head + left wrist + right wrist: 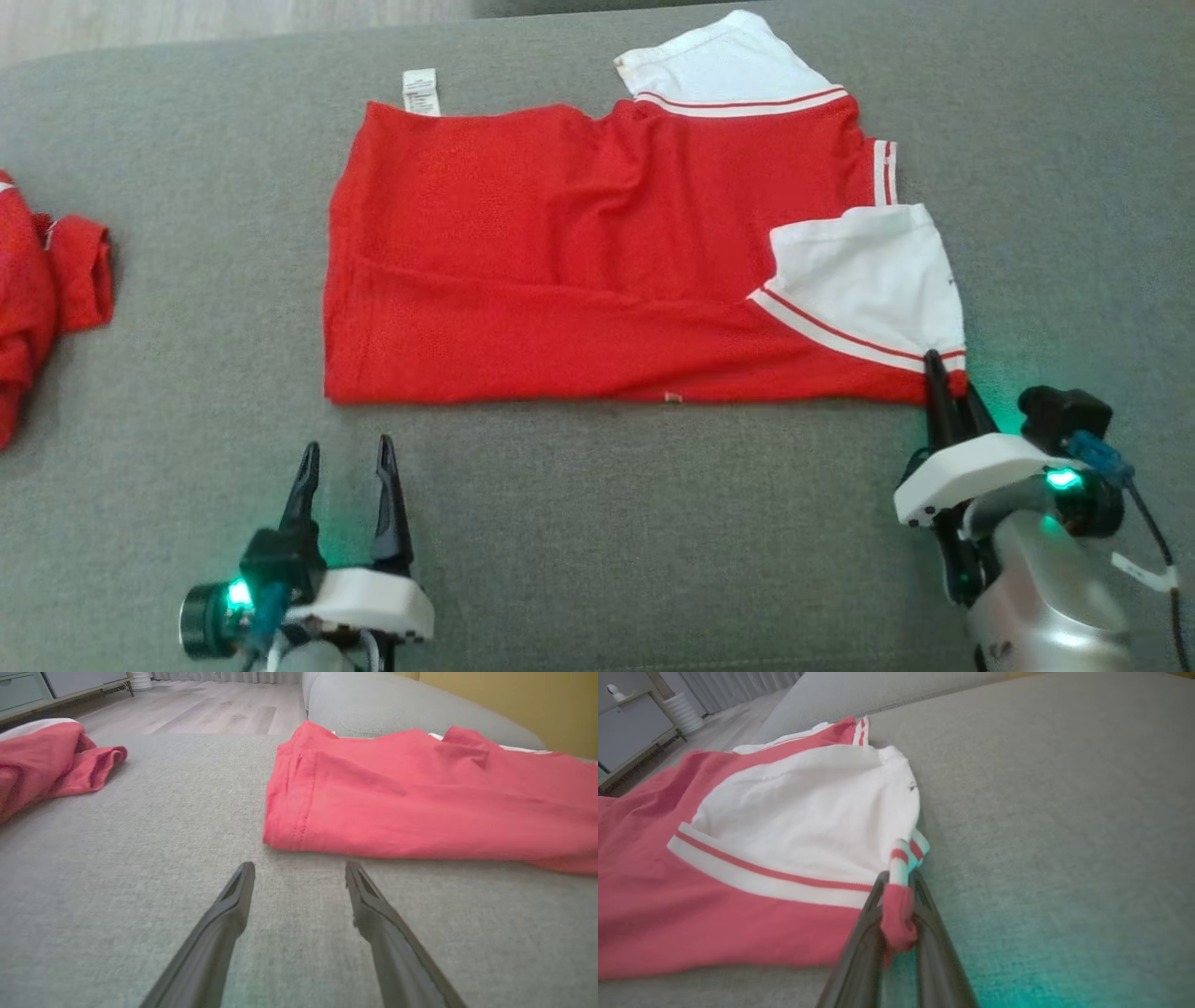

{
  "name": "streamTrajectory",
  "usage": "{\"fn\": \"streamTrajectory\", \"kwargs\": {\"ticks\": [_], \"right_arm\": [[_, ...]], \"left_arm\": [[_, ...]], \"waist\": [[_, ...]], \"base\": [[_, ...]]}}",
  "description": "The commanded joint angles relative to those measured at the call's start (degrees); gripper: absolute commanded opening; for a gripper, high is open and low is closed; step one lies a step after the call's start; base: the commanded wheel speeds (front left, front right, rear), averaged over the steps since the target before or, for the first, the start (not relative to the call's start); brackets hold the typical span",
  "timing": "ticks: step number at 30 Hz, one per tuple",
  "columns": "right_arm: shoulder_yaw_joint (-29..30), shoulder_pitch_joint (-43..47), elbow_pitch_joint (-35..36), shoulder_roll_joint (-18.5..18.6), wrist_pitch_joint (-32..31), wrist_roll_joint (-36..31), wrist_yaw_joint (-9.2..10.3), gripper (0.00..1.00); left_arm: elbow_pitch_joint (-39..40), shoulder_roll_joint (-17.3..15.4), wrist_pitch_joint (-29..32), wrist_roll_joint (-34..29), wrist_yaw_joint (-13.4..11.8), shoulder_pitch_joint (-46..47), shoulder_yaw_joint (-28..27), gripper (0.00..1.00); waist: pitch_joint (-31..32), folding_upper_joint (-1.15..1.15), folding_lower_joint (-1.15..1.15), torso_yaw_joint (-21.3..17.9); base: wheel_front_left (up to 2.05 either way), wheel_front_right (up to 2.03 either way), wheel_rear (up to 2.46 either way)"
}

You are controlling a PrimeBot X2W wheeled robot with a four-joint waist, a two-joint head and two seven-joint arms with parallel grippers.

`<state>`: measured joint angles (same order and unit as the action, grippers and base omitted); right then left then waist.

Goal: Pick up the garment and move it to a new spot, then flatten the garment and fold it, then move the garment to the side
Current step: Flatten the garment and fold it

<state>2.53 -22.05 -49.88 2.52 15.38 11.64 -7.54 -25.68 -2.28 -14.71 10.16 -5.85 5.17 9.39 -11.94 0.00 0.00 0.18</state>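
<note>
On the grey sofa seat (653, 523), the garment (560, 261) lies spread in a flat, roughly rectangular shape. It is a red shirt with white sleeves and appears already doubled over on itself. Its long axis runs left to right across the head view, and its near edge lies straight along the side facing the robot.

The right gripper (948, 383) sits at the near right corner of that edge, just below the white sleeve (868, 271). In the right wrist view its fingers are drawn narrow around a bunched tuft of red hem and striped cuff (899, 882), so this corner is held.

The left gripper (347, 446) has its fingers spread wide with nothing between them. It points at the near left corner and stops just short of it. In the left wrist view a strip of bare cushion separates the fingertips (299, 865) from the red hem (420, 802).

The next move likely turns on this gap. The left arm is the nearer one to the free corner, which lies straight ahead of its fingers and slightly to their left. Once it closes there, both ends of the long near edge would be gripped for a fold away from the robot.

A second red cloth (37, 271) lies crumpled well apart at the far left.
</note>
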Motion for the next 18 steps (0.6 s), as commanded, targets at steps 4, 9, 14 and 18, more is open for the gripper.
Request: {"fn": "streamTrajectory", "kwargs": {"ticks": [4,9,14,18], "right_arm": [[1.8,1.2,3.2,0.7,-0.4,-3.4,0.05,0.0],[1.9,0.4,4.1,0.7,-0.4,-4.6,0.05,0.0],[0.7,-0.6,4.7,0.5,-0.4,-4.4,0.05,0.0],[-0.4,-1.1,4.9,0.4,-0.4,-4.1,0.05,0.0]], "left_arm": [[2.1,-0.6,-0.3,3.0,2.8,4.4,-1.7,1.0],[1.8,-0.6,-0.3,3.8,4.3,7.4,-2.8,1.0],[-2.1,-0.6,-0.3,3.0,6.0,10.2,-4.1,1.0],[-6.8,-0.6,-0.3,2.9,8.1,12.5,-4.8,1.0]], "waist": [[-0.7,0.0,0.0,-1.6],[-1.7,0.0,0.0,-3.0],[-2.3,0.0,0.0,-4.0],[-2.7,0.0,0.0,-4.5]], "base": [[0.0,0.0,0.0],[0.0,0.0,0.0],[0.0,0.0,0.0],[0.0,0.0,0.0]]}}
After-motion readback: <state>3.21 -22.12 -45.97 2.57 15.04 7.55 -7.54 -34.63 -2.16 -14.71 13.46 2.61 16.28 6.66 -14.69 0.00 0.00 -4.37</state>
